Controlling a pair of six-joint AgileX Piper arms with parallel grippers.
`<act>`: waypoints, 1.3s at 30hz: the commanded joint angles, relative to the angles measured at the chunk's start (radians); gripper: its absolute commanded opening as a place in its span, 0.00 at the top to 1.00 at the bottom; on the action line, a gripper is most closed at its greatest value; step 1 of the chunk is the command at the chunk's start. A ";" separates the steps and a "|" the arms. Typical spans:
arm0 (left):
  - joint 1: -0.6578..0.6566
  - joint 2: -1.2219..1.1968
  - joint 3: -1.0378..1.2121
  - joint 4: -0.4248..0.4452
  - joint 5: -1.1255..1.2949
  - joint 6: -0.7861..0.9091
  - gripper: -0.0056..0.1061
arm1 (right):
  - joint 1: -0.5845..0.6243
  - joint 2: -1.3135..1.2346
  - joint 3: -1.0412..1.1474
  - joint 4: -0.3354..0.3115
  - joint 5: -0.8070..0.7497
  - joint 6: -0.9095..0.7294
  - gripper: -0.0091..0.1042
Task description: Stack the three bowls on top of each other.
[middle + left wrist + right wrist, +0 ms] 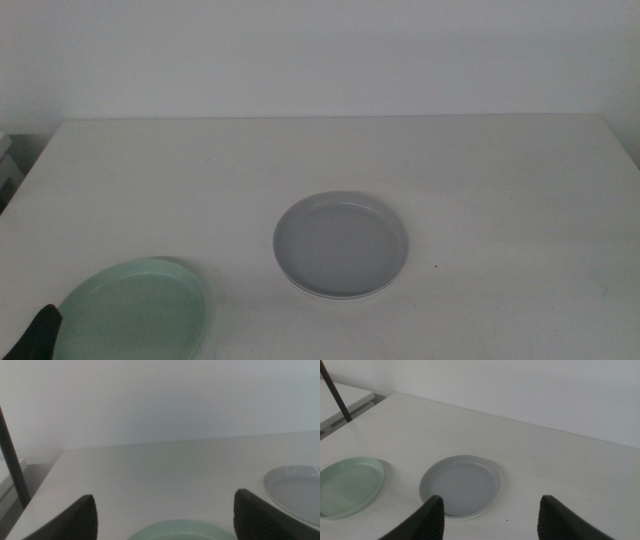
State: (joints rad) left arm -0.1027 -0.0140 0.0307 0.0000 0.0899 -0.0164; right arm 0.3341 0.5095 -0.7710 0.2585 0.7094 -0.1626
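Observation:
A pale grey-blue bowl (340, 245) lies near the middle of the table. A thin white rim (335, 295) shows under its near edge, as of a white bowl beneath it. A mint green bowl (135, 310) lies at the front left. My left gripper (35, 335) shows as a dark tip at that bowl's left rim. In the left wrist view the left gripper (165, 505) is open, with the green bowl's rim (180, 532) low between the jaws and the grey-blue bowl (295, 492) off to one side. My right gripper (490, 515) is open, hanging above the table in front of the grey-blue bowl (460, 485); the green bowl (350, 485) lies further off.
The pale table (480, 170) runs back to a white wall. A dark thin pole (10, 455) and a white side surface (345, 400) stand beyond the table's left edge.

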 commanded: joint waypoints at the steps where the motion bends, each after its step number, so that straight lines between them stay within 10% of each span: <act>1: -0.003 -0.013 -0.005 0.022 -0.076 0.016 0.01 | -0.003 0.003 -0.025 -0.001 -0.075 -0.008 0.50; 10: 0.090 -0.013 -0.005 0.068 -0.080 0.060 0.01 | -0.003 0.003 -0.025 -0.001 -0.075 -0.008 0.50; 18: 0.204 0.185 -0.127 -0.066 -0.042 -0.125 0.01 | -0.003 0.003 -0.025 -0.001 -0.075 -0.008 0.50; 39: 0.211 0.875 -0.794 -0.094 0.852 -0.146 0.01 | -0.003 0.003 -0.025 0.000 -0.075 -0.008 0.50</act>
State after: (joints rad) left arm 0.1081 0.8505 -0.7276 -0.0775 0.9772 -0.1480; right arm 0.3341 0.5095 -0.7710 0.2585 0.7094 -0.1626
